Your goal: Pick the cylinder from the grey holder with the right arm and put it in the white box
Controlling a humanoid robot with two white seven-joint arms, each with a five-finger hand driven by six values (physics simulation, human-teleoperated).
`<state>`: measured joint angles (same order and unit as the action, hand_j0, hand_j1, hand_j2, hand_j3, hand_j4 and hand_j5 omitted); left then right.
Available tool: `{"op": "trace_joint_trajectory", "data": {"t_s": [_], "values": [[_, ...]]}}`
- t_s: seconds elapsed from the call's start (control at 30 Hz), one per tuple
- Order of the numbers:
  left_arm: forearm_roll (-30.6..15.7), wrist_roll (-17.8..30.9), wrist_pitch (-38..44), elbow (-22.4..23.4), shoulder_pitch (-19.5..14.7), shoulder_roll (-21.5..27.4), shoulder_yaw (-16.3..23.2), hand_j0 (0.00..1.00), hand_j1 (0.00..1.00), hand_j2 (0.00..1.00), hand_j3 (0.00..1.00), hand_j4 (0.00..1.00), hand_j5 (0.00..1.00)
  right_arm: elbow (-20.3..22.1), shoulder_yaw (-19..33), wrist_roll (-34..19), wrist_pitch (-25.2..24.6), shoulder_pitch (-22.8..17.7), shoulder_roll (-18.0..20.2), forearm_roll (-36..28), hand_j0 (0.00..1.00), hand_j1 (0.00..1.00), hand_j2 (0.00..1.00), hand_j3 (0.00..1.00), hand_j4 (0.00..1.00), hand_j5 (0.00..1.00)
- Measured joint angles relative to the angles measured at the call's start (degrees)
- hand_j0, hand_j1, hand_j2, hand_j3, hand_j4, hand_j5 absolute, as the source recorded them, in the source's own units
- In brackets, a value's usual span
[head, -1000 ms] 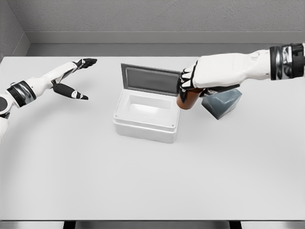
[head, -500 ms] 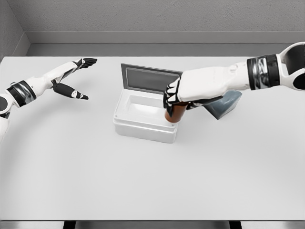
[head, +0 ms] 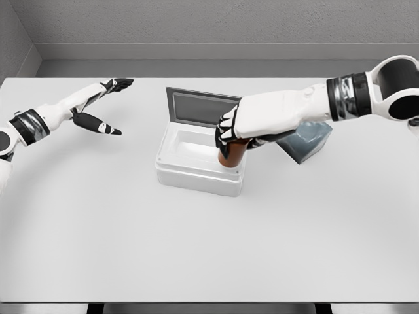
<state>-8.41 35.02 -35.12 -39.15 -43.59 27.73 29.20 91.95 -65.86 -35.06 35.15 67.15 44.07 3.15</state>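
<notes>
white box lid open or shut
Open: the white box has its lid standing up at the back, and the pale inside shows.

A plain white table (head: pixel 196 248) fills most of the head view, its far edge meeting a grey wall. Two things rest directly on it. Near the centre sits a white box (head: pixel 196 171) with its lid raised at the back. At about three o'clock from the box, just beside it, stands a tilted grey holder (head: pixel 306 144).
</notes>
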Motion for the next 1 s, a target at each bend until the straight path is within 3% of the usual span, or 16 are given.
{"op": "trace_joint_trajectory", "data": {"t_s": [1.0], "values": [[-0.1,0.0,0.0,0.1,0.0,0.1,0.0,1.0,1.0,1.0,1.0,1.0,1.0,-8.3,-1.9,0.0,0.0,2.0,-4.8,0.2,0.44,0.44,0.44,0.44,0.44,0.44]]}}
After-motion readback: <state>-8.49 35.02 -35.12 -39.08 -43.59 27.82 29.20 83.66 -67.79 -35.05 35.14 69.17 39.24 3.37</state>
